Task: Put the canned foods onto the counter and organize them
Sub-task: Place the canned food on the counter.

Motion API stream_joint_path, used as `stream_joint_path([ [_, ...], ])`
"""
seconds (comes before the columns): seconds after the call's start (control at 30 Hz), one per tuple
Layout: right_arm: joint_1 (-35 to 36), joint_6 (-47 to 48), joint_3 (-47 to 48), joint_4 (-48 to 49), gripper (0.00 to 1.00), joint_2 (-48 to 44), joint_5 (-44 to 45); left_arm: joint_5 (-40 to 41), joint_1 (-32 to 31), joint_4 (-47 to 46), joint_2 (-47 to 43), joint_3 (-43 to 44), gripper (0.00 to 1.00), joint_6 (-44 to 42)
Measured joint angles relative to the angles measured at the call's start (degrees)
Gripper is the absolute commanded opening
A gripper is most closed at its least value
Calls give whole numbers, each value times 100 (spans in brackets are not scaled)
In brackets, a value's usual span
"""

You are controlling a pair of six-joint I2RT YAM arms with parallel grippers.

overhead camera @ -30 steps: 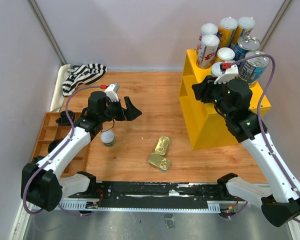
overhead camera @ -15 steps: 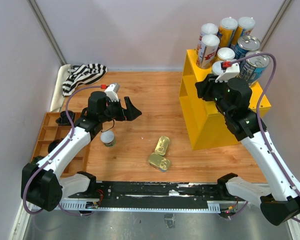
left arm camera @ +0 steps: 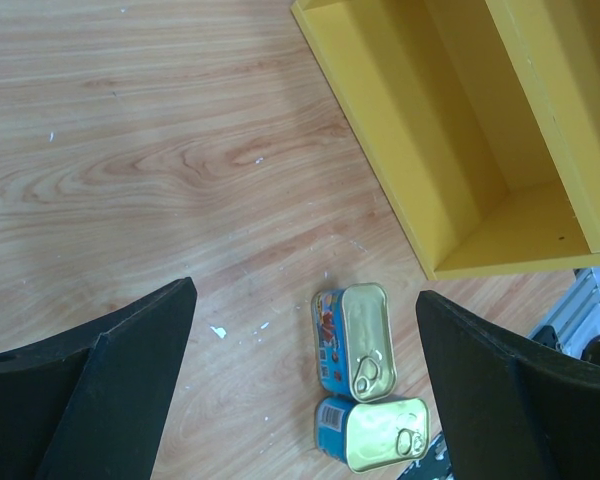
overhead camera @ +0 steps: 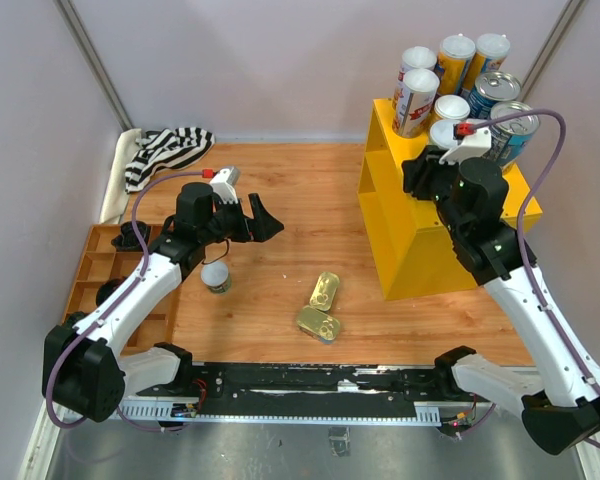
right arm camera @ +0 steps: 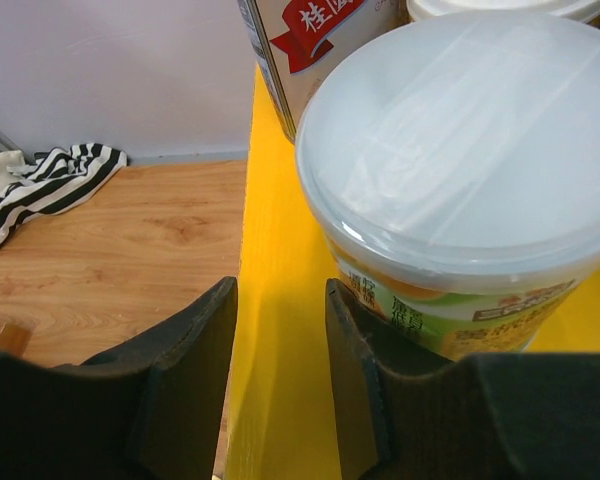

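The yellow counter (overhead camera: 420,240) stands at the right with several cans on top: red-white tubes (overhead camera: 416,100), orange and yellow tubes (overhead camera: 455,60), blue silver-topped cans (overhead camera: 508,130). My right gripper (overhead camera: 414,172) hovers over the counter's top, slightly open and empty (right arm camera: 280,300). A white-lidded can (right arm camera: 460,160) stands just outside its right finger (right arm camera: 365,380). My left gripper (overhead camera: 265,220) is wide open above the table (left arm camera: 305,300). Two flat gold tins (left arm camera: 365,340) (left arm camera: 380,435) lie below it, also in the top view (overhead camera: 321,305). A small white-lidded can (overhead camera: 215,275) stands by the left arm.
A brown compartment tray (overhead camera: 92,275) with small dark lumps (overhead camera: 130,236) sits at the left edge. A black-and-white striped cloth (overhead camera: 167,150) lies at the far left, also in the right wrist view (right arm camera: 50,185). The counter's two open shelves (left arm camera: 450,130) face the table's middle.
My right gripper has shifted a little to the right over the counter's top, and the white-lidded can beside it shows more. The left arm and the tins have not moved.
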State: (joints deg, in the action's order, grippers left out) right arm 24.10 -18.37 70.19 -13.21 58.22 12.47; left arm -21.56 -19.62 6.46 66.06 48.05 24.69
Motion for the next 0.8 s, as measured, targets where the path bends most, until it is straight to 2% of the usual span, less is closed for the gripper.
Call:
stream_joint_path([
  [0.33, 0, -114, 4, 330, 39, 352, -26, -17, 0, 0, 2, 0, 96, 2],
  [0.8, 0, -57, 2, 348, 39, 315, 240, -17, 0, 2, 2, 0, 96, 0],
])
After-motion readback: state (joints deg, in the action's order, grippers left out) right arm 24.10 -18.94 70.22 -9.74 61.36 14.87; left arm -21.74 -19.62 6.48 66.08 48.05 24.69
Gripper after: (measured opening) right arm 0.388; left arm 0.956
